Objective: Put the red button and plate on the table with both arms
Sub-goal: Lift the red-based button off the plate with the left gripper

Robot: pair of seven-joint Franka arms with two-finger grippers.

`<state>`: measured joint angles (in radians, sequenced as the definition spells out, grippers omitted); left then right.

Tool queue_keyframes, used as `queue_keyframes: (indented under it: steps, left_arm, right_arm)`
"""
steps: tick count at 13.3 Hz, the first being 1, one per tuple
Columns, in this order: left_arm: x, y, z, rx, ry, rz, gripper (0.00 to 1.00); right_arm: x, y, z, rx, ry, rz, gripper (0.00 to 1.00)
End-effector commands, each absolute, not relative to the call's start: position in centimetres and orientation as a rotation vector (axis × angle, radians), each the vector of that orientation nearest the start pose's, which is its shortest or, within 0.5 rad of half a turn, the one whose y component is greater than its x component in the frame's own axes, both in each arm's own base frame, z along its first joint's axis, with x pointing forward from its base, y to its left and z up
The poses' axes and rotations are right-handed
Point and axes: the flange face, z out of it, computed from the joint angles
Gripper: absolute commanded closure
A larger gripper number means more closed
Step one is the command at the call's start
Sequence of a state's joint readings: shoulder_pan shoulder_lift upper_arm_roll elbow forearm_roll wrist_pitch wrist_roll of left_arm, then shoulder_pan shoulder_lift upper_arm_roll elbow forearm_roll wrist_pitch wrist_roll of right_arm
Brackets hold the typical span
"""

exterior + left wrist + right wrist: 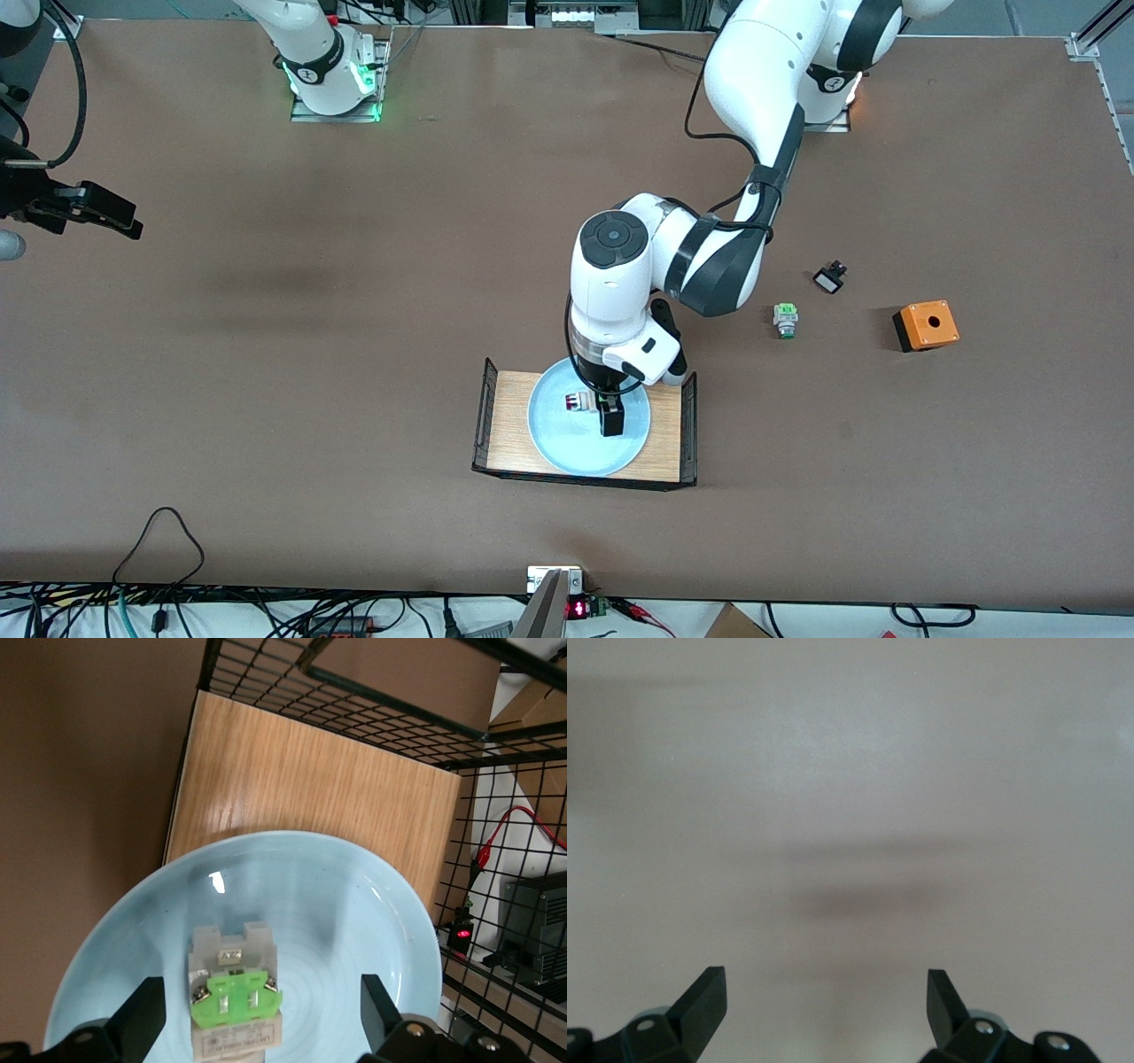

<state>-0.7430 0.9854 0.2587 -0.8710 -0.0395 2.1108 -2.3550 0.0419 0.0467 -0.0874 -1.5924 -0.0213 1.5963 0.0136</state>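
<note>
Wood tray (514, 425) carries the plate (558, 447), where the spread-fingered left gripper (257, 1014) straddles the small, light, rigid red button (232, 1005), best pinched across its whitish body; right gripper (824, 1010) waits open

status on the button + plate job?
Neither is on the brown table yet. In hand: the open left gripper straddles the red push-button switch, which lies on the pale blue plate in the light-wood tray. Left: move both out. The open right gripper waits over bare table.
</note>
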Motion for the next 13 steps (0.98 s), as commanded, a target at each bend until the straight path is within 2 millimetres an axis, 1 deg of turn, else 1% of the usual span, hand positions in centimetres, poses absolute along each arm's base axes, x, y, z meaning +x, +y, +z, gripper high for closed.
queue_keyframes:
  steps: [1, 4, 6, 7, 8, 9, 10, 13]
  left_arm:
    - [67.3, -46.4, 34.2, 1.803, 2.202, 0.321, 0.35]
    - [67.3, -46.4, 34.4, 1.808, 2.196, 0.339, 0.68]
    - [67.3, -46.4, 34.4, 1.809, 2.194, 0.339, 0.87]
    - [67.3, -46.4, 34.3, 1.815, 2.190, 0.338, 0.94]
    - [67.3, -46.4, 34.6, 1.824, 2.180, 0.340, 0.98]
    - [67.3, -46.3, 35.2, 1.821, 2.177, 0.343, 0.99]
    - [67.6, -45.8, 35.7, 1.816, 2.183, 0.358, 0.99]
    - [67.6, -44.4, 40.5, 1.818, 2.172, 0.367, 0.99]
  right_arm:
    - [56.2, -2.9, 59.2, -3.163, 0.081, 0.066, 0.00]
    - [56.2, -2.9, 59.2, -3.163, 0.081, 0.061, 0.00]
    - [56.2, -3.0, 59.1, -3.163, 0.083, 0.066, 0.00]
    - [56.2, -3.0, 59.1, -3.163, 0.083, 0.066, 0.00]
    - [56.2, -3.0, 59.1, -3.161, 0.083, 0.064, 0.00]
    - [56.3, -3.0, 59.0, -3.161, 0.083, 0.066, 0.00]
    - [56.3, -3.1, 59.0, -3.163, 0.086, 0.066, 0.00]
    - [56.3, -2.9, 59.2, -3.165, 0.078, 0.057, 0.00]
